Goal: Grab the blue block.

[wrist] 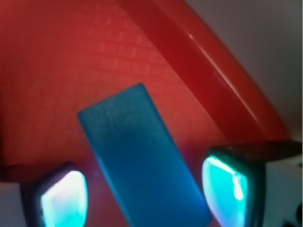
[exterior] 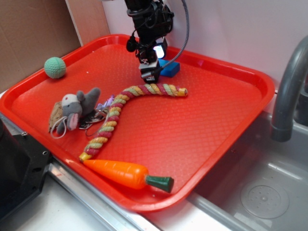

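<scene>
Blue, smooth rectangular plastic block (wrist: 142, 156) by the red tray's (exterior: 216, 144) far rim; our gripper (wrist: 147, 191) straddles it, fingers apart; likely light, rigid, slippery, best pinched across long sides.

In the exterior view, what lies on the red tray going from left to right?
Green ball → plush mouse → carrot → blue block. The rope toy spans the middle, so it is left out.

On the tray (exterior: 231, 130), the blue block (exterior: 169, 69) lies at the far edge, the rope (exterior: 130, 103) runs across the middle, the ball (exterior: 55, 67) sits far left, the plush mouse (exterior: 72, 109) left, the carrot (exterior: 127, 174) nearest; the sink (exterior: 269, 192) lies right
</scene>
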Robot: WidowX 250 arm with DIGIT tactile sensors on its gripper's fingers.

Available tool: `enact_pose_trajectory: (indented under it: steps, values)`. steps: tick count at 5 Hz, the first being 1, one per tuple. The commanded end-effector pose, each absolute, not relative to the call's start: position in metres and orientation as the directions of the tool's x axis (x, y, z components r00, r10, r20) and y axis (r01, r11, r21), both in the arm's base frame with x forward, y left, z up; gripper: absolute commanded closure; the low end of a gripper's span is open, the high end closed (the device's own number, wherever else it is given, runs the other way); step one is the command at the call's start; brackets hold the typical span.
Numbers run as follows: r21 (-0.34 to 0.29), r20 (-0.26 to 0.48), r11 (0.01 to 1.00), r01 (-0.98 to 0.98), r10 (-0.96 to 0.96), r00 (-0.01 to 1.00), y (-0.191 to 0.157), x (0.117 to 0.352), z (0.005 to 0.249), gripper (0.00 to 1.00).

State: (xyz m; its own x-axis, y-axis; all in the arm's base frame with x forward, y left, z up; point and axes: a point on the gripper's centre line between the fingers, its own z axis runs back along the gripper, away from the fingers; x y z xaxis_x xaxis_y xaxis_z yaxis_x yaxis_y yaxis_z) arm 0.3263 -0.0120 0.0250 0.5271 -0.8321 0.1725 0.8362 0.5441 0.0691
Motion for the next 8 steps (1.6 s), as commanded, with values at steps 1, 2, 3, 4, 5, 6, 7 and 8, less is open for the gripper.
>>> enact_pose_trajectory:
  steps: [1,2,3,4,5,6,7,8]
  values:
    - [0.13,0.186,0.656,0.744,-0.753,0.631,-0.005,0.281,0.045,0.0]
    - [0.151,0.127,0.747,0.648,-0.664,0.737,0.003,0.251,0.058,0.32]
    - [0.129,0.109,0.795,0.592,-0.605,0.789,0.004,0.257,0.065,0.0]
    - [0.202,0.14,0.866,0.458,-0.489,0.861,-0.006,0.276,0.089,0.0]
    - [0.161,0.193,0.903,0.399,-0.425,0.885,-0.014,0.302,0.088,0.0]
    - [0.088,0.248,0.959,0.271,-0.285,0.926,-0.007,0.313,0.071,0.0]
    - [0.032,0.182,0.973,0.227,-0.229,0.956,-0.005,0.315,0.043,0.0]
    - [0.039,0.124,0.972,0.233,-0.236,0.964,-0.01,0.318,0.024,0.0]
